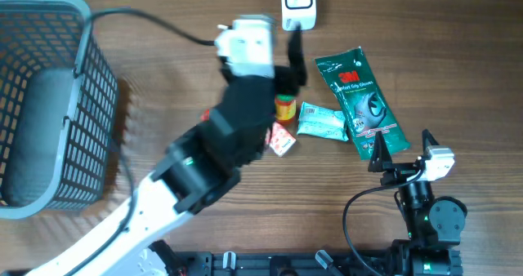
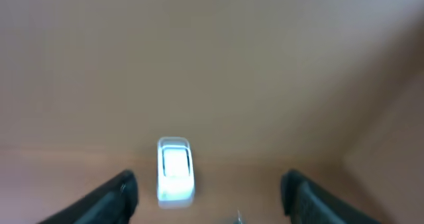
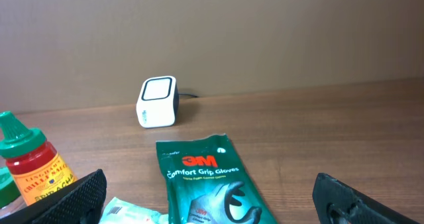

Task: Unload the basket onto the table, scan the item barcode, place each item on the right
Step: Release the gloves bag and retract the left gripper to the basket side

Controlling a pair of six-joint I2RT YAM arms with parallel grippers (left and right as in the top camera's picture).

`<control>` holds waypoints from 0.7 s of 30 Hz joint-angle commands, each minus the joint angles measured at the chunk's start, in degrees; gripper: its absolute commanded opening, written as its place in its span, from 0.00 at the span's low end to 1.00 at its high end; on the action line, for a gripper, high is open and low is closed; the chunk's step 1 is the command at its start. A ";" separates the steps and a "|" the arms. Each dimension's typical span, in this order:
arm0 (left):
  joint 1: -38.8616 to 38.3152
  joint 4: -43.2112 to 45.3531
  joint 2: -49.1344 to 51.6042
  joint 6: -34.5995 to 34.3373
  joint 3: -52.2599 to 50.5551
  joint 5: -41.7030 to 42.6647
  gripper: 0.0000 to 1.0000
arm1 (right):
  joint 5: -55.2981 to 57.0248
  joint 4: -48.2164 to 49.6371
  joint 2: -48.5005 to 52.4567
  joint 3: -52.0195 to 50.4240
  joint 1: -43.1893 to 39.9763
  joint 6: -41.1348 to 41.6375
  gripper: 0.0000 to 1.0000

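Observation:
The white barcode scanner [image 1: 298, 0] stands at the table's far edge, and it also shows ahead of my fingers in the left wrist view [image 2: 175, 171]. My left gripper [image 1: 292, 62] [image 2: 212, 196] hovers just short of it, open, with nothing between its dark fingers [image 2: 114, 196]. Below the gripper lie the items: a red bottle with a green cap [image 1: 284, 106], a small red and white box [image 1: 282, 139], a white and teal packet [image 1: 321, 121] and a green 3M gloves pack [image 1: 361, 103] [image 3: 211, 184]. My right gripper [image 1: 404, 151] [image 3: 212, 201] rests open at the pack's near end.
A grey mesh basket [image 1: 49, 104] fills the left side. My left wrist camera's black cable [image 1: 147, 19] runs towards it. A brown wall [image 3: 265, 32] rises behind the scanner [image 3: 158, 102]. The bottle [image 3: 30, 164] stands left of the gloves pack.

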 commanded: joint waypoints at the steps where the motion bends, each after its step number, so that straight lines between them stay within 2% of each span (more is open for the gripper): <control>1: 3.17 8.70 -3.15 16.26 0.17 -6.49 0.80 | -0.33 0.20 0.02 -0.09 0.33 -1.03 1.00; 6: 6.01 19.47 -4.66 29.14 0.17 -6.51 0.88 | -0.33 0.20 0.02 -0.09 0.33 -1.03 1.00; 10: 6.67 21.05 -5.16 38.42 0.17 -6.58 0.94 | -0.33 0.20 0.02 -0.09 0.33 -1.03 1.00; 15: 6.67 16.68 -5.16 44.54 0.17 -9.14 0.99 | -0.33 0.20 0.02 -0.09 0.33 -1.03 1.00; 19: 6.67 6.27 -5.16 44.85 0.15 -9.92 1.00 | -0.33 0.20 0.02 -0.09 0.33 -1.03 1.00; 21: 6.67 3.56 -5.27 44.81 0.15 -7.43 1.00 | -0.33 0.20 0.02 -0.09 0.33 -1.03 1.00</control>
